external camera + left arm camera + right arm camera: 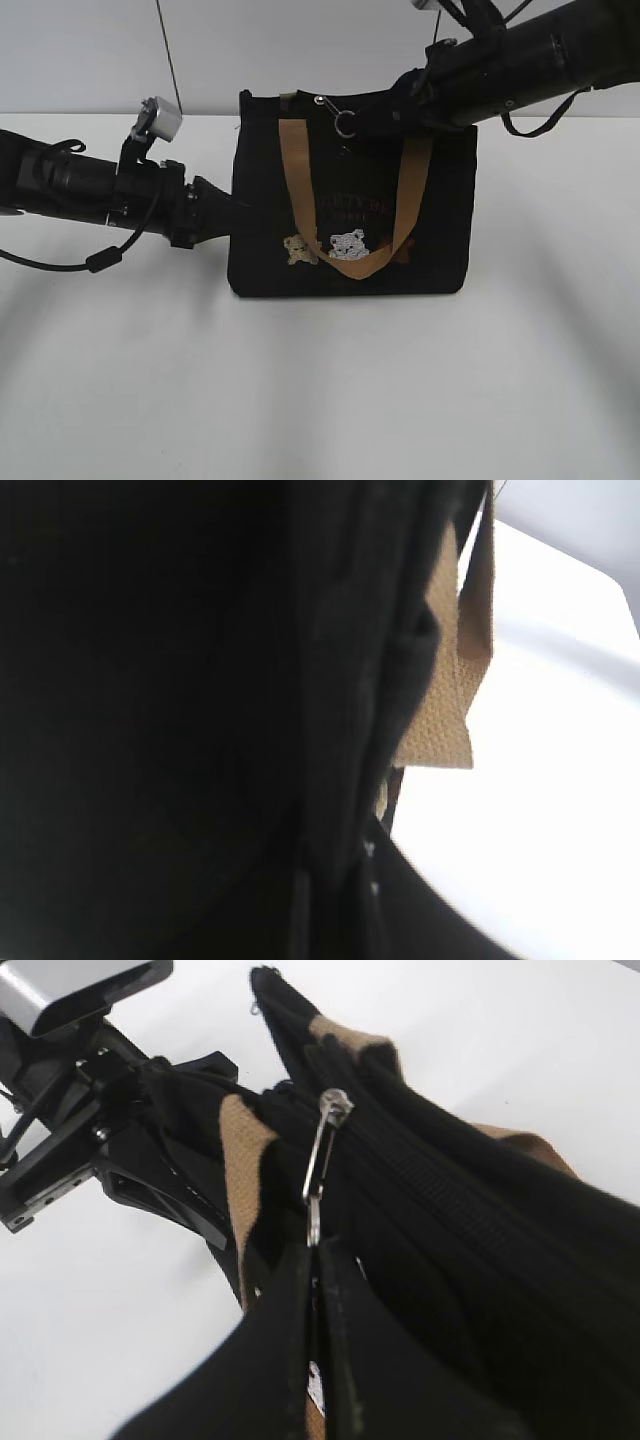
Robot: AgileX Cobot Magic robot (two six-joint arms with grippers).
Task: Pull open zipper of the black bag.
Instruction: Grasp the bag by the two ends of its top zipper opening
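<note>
Right jaws pinching zipper [322, 1155]

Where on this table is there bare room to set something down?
The broad white table in front of the black bag is bare, as is the stretch right of it. Crowded: the bag's left side, where the left arm presses in, and its top.

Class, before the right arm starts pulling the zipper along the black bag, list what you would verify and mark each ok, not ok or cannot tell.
1. Right gripper shut on the zipper pull: ok.
2. Left gripper against the black bag at its left end: ok.
3. Left gripper pinching fabric: cannot tell, its view is dark.
4. Bag upright on the table: ok.
5. Tan handle off the zip track: ok; it hangs down the front.
</note>
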